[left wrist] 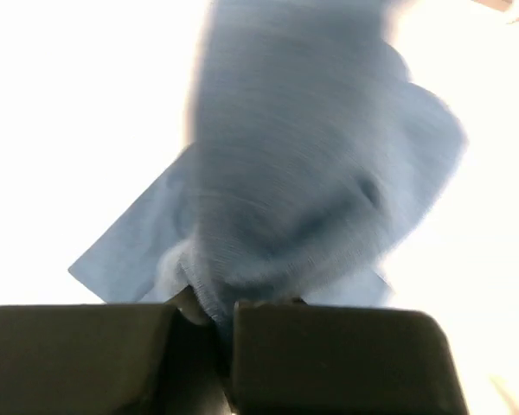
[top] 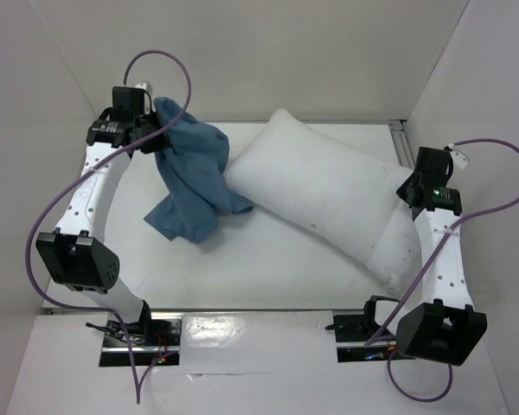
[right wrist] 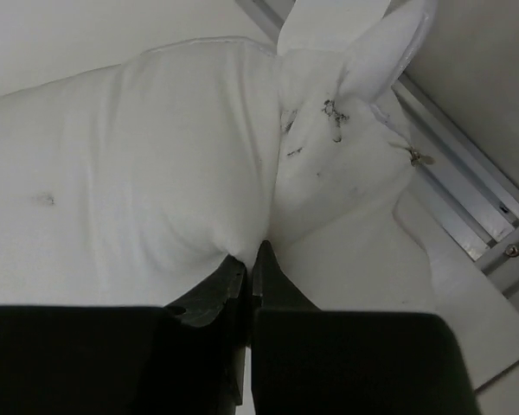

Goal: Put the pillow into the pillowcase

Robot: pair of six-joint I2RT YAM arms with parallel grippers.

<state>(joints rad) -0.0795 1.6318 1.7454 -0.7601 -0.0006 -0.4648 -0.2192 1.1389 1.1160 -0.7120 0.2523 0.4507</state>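
Two grips are set: the pillow (top: 320,194) lies slantwise on the bench (top: 268,259), right of centre, a pinch of its right end clamped in the right fingers (right wrist: 346,359). The pillowcase (top: 189,177) hangs bunched from the left fingers (left wrist: 329,354), clamped on it at back left, its tail touching the pillow. Bunched so, its mouth may be pinched closed; the small pillow pinch could slip.
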